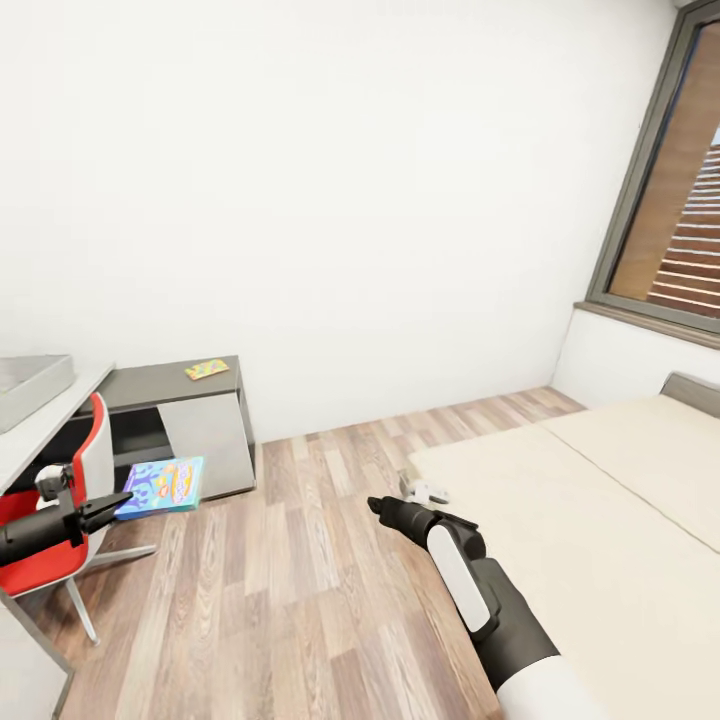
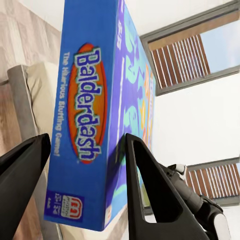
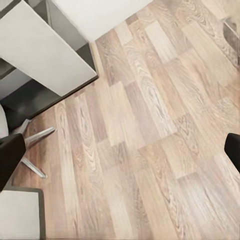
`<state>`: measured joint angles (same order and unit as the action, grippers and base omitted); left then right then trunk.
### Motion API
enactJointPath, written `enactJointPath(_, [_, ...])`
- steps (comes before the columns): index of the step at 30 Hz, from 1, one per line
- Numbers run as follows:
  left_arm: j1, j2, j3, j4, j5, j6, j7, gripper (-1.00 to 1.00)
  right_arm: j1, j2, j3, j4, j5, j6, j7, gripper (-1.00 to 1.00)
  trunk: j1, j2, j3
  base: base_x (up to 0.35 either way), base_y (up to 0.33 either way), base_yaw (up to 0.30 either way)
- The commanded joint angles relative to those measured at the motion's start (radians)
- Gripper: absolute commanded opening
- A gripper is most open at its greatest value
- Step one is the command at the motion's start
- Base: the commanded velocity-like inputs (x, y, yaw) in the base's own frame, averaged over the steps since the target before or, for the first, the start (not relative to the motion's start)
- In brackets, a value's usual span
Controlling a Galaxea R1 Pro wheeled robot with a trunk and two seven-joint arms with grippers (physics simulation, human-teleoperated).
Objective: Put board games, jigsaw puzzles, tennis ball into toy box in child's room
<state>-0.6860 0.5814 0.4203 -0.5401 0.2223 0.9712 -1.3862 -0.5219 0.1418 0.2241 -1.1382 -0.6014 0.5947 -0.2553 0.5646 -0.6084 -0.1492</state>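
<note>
Your left tool clamps the blue flat Balderdash board-game box; the grey-topped counter lies left, just beside it; right tool spread wide, empty.

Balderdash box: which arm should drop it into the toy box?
Left. Its gripper already clamps the Balderdash box, beside the desk and red chair. The right gripper hangs open over bare floor.

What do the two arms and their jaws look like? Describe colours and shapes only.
The right arm is black with a white oblong panel on its forearm and a white upper segment. The left arm is black with a small grey-white block on top. The left gripper has glossy black, wedge-shaped tapering jaws; the right gripper also has black jaws.
</note>
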Motion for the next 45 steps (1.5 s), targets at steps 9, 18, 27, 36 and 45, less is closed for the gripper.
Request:
enactJointPath(9, [-0.001,0.001,-0.001,0.0,0.003,0.009,-0.004,-1.0,-0.001,0.0,0.001,-0.002,-0.011,0.002,-0.01,1.0,0.0,-0.002,-0.002,0.007,0.0,0.291])
enactJointPath(18, [-0.001,0.001,-0.003,0.0,0.003,0.009,-0.002,-1.0,-0.001,0.0,0.001,-0.002,-0.009,0.001,-0.008,1.0,0.0,-0.002,-0.002,0.258,0.001,0.259])
enactJointPath(27, [-0.001,-0.001,-0.003,0.0,0.003,0.007,-0.002,-1.0,-0.001,-0.001,0.002,-0.001,-0.009,0.0,-0.007,1.0,0.0,-0.002,-0.002,0.32,0.112,0.027])
enactJointPath(36, [-0.001,0.001,-0.002,0.0,0.003,0.004,-0.002,-1.0,-0.001,-0.001,0.003,-0.001,-0.011,-0.036,-0.004,1.0,0.0,-0.002,-0.002,0.33,0.028,0.001])
enactJointPath(45, [-0.001,0.001,-0.002,0.0,0.003,-0.001,-0.002,-1.0,-0.001,-0.001,0.023,-0.002,-0.011,-0.041,-0.003,1.0,0.0,-0.002,-0.001,0.334,0.0,0.0])
